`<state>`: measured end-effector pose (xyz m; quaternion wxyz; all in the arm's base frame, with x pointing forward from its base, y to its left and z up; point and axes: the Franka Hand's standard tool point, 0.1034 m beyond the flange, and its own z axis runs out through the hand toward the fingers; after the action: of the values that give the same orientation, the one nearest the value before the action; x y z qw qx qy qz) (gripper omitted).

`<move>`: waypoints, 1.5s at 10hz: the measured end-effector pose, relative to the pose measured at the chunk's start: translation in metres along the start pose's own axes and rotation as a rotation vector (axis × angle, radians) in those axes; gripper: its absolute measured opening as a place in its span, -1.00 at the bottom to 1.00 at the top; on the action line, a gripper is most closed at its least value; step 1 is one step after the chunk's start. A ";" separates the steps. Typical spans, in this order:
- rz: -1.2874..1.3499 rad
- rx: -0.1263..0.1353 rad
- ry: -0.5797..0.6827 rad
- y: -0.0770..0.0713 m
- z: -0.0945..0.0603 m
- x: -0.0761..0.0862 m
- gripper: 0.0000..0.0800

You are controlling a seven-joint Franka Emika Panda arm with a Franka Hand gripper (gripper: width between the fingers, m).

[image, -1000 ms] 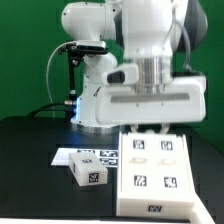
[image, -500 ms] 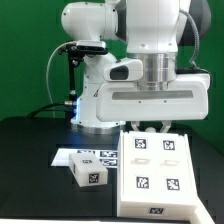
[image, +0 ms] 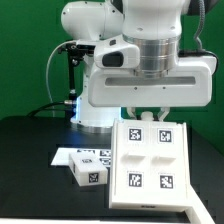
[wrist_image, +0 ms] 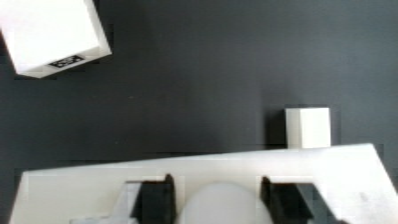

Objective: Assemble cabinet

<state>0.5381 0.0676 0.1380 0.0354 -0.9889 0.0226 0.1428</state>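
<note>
The cabinet [image: 148, 162] is a large white box with several square black-and-white tags on its broad face. It is tilted, with its far edge raised off the black table. My gripper [image: 150, 116] is shut on that far edge. In the wrist view the cabinet [wrist_image: 89, 180] fills the near part of the picture. The two dark fingers [wrist_image: 157, 196] of my gripper [wrist_image: 219, 200] stand on either side of a rounded white part of the cabinet.
A small white tagged block [image: 88, 172] lies at the exterior view's left of the cabinet, next to the marker board [image: 82, 155]. The wrist view shows a white tagged block [wrist_image: 54, 40] and a small white piece [wrist_image: 308, 127] on the black table. The robot base [image: 95, 105] stands behind.
The gripper has gone up with the cabinet's far edge. The cabinet, which was already tilted, now tilts further with its tagged face turned toward the camera. The small block has not moved.
</note>
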 end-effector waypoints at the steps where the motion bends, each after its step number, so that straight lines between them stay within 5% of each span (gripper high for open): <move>1: 0.001 0.000 -0.005 0.000 0.000 -0.001 -0.44; 2: -0.002 0.000 -0.111 0.003 -0.003 -0.008 -0.44; 4: 0.014 -0.001 -0.207 0.002 -0.017 0.016 -0.44; 8: 0.031 0.011 -0.300 -0.001 -0.009 0.018 -0.44; 10: 0.025 0.012 -0.288 -0.004 -0.016 0.038 -0.44; 15: 0.013 0.005 -0.292 -0.013 -0.007 0.042 -0.44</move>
<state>0.5811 0.0788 0.1340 0.0399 -0.9573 0.0239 0.2855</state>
